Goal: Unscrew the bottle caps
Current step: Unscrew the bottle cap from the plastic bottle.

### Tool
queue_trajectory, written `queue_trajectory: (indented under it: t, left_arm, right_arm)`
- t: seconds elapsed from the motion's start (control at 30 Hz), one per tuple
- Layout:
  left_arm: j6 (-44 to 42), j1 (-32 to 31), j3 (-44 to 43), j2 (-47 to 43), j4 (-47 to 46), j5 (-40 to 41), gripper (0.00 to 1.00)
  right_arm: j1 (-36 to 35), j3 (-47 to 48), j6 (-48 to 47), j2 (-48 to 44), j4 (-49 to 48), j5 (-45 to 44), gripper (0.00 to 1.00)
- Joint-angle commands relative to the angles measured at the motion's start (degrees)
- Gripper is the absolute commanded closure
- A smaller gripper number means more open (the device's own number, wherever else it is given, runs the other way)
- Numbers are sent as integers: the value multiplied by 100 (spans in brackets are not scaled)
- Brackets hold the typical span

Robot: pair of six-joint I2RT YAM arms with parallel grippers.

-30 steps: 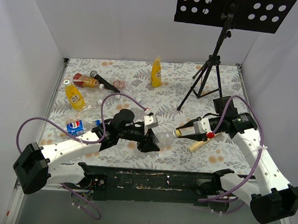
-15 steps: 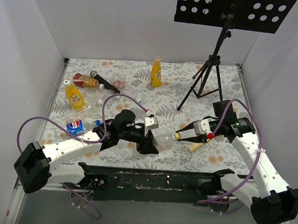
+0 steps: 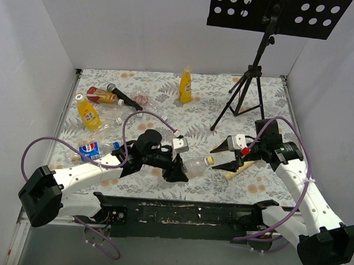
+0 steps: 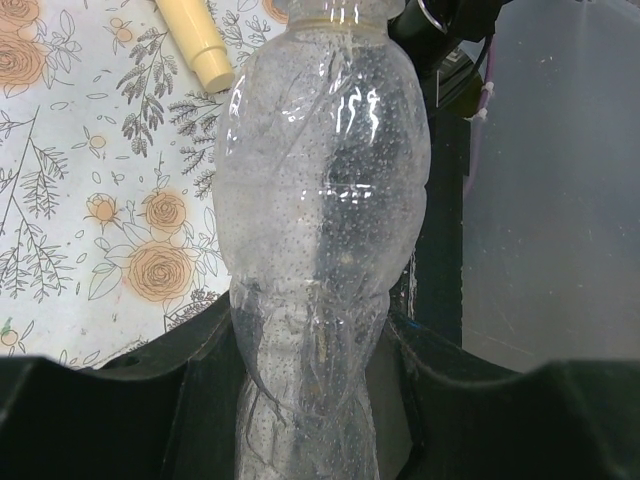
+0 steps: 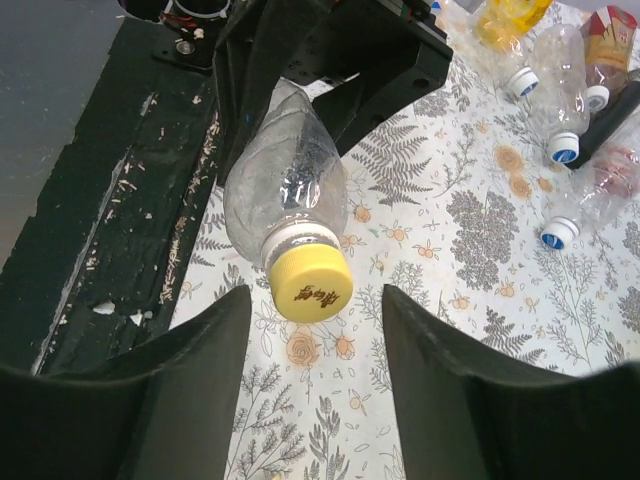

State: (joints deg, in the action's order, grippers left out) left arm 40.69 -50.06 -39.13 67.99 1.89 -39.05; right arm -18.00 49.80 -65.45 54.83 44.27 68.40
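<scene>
Beside bottle: tan stick.

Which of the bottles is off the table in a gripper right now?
The clear bottle with the yellow cap, gripped by the left gripper in front of the open right gripper. The other bottles lie or stand on the table.

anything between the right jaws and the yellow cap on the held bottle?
Nothing visible. In the right wrist view the yellow cap sits in the open gap ahead of the right gripper, apart from both jaws. The left gripper holds the clear bottle by its body, away from the cap.
</scene>
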Motion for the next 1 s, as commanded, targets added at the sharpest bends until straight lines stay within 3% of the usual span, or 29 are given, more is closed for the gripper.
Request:
queue_trajectory:
  t: [0.0,0.13,0.3,0.4,0.5,0.7,0.97]
  left_arm:
    - [-70,32,-68,-75,-22,20,86]
    - [-105,32,-68,-66,30,134,86]
    - [-210,23,-138,-180,154,537,87]
    - [-324,-30,-226,-321,206,836,88]
    - [-412,-65,-305,-374,224,1030,88]
    - [-465,-109,-463,-216,285,1101,88]
    - [-483,-118,-542,-128,286,1136,88]
  right_arm:
    - [77,3,585,-191,-217,-81,35]
    - [200,21,1233,-385,-400,-125,31]
    - [288,266,4466,-368,-1123,-951,28]
    - [306,425,5277,-175,-798,-479,28]
    - [367,215,6112,-87,-1138,-179,27]
    - [385,310,6650,414,-1369,-108,20]
    - [376,425,6633,793,-1377,-213,27]
